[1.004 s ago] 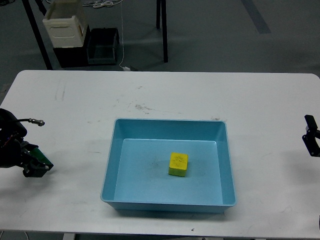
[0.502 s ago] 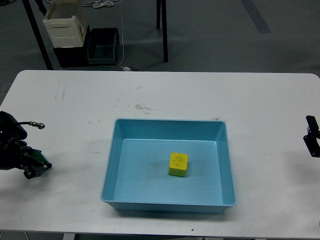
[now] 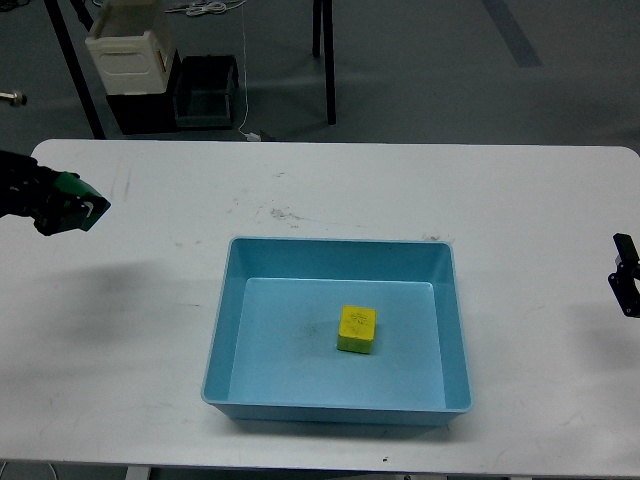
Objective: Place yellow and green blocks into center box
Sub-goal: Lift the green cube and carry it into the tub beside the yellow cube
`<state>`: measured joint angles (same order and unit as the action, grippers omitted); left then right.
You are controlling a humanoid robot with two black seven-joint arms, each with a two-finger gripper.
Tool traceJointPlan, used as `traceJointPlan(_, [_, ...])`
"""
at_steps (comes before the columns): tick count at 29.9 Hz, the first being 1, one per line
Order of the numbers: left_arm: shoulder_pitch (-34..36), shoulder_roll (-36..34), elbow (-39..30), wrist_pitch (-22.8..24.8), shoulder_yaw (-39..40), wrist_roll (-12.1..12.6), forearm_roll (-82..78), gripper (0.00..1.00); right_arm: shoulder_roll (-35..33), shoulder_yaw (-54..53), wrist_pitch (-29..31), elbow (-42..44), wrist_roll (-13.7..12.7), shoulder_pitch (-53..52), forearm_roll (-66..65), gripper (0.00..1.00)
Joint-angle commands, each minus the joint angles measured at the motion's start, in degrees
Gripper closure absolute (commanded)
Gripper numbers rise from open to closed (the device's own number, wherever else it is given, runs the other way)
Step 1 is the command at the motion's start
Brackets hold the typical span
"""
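Left gripper (image 3: 75,208): risen from its low position at the table's left edge; now clamped on the green block (image 3: 72,188), left of the blue box (image 3: 338,253).
Right gripper (image 3: 626,283): barely shifted at right edge; finger state cannot be told.
Yellow block (image 3: 357,328): unmoved on box floor, well right of left gripper.
Surface: white table (image 3: 500,200), faint scuffs.
Room: grey floor, cream crate (image 3: 128,47) beyond table.
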<state>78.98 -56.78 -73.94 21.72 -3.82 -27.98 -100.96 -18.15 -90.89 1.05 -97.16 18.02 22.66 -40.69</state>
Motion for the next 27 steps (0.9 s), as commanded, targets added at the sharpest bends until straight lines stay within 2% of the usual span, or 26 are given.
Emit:
traceJointPlan(1, [3.0,-0.5,-8.8,0.4,0.0,0.0,1.1,0.83,0.5,-0.1,0.0,0.0,0.0,0.0,0.0,0.00])
traceJointPlan(4, [4.3,1.1,-13.6,1.5,-0.2,0.0,0.8,0.83,0.6,-0.2,0.0,0.0,0.0,0.2,0.0,0.00])
traceJointPlan(7, [6.9,6.7,-14.3,6.3,-0.2,0.0,0.0,0.83,0.7,-0.2,0.0,0.0,0.0,0.2,0.0,0.00])
traceJointPlan(14, [8.6,19.6,-13.8,6.3,-0.8,0.0,-5.1,0.83,1.0,-0.1,0.0,0.1,0.1,-0.5,-0.1,0.00])
traceJointPlan(20, [7.9,29.9,-6.0,6.3,-4.4,0.0,-8.5,0.80,1.8,0.0,0.1,0.7,0.1,-0.7,-0.1,0.00])
traceJointPlan(27, [5.0,35.8,2.8,6.3,-8.6,0.0,-11.2,0.78,2.1,0.0,0.1,1.0,0.1,-1.1,-0.1,0.00])
